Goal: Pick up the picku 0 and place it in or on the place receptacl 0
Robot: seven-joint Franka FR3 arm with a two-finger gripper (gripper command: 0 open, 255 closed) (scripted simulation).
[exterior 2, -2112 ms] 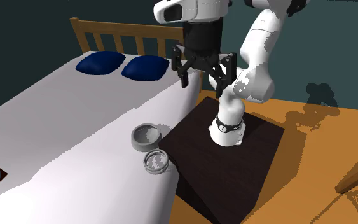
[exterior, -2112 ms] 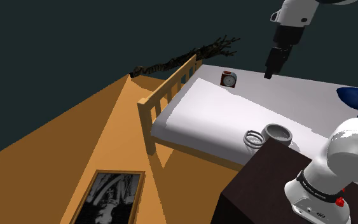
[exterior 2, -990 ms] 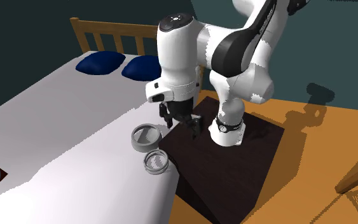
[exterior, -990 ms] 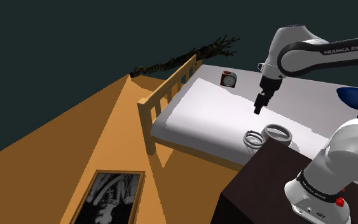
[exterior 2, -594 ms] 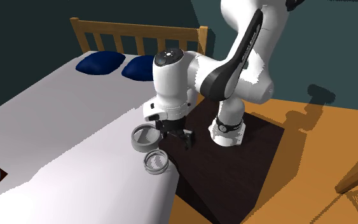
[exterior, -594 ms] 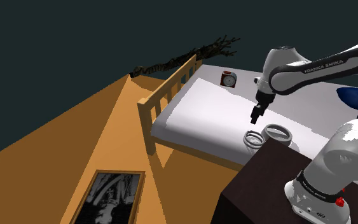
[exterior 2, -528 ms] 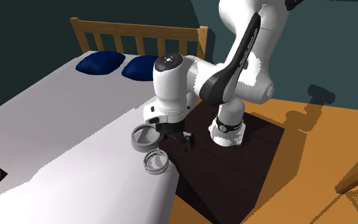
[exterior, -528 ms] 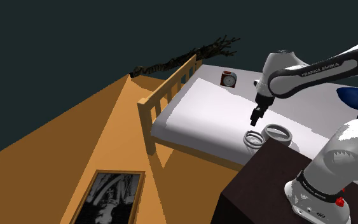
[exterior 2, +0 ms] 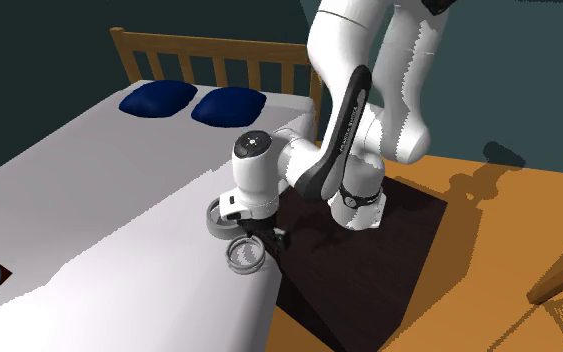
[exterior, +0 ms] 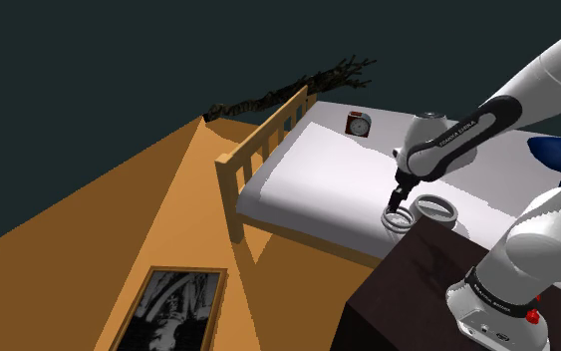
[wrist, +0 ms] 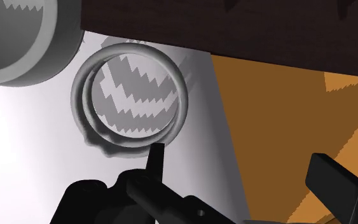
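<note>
grey and see-through, the small dish is lying on the white bed beside the grey bowl. we are judging it light, stiff, slick, maybe fragile, so we are aiming the gripper, fingers apart, at its rim.

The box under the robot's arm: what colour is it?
The box is very dark brown, best seen in the second exterior view.
</note>
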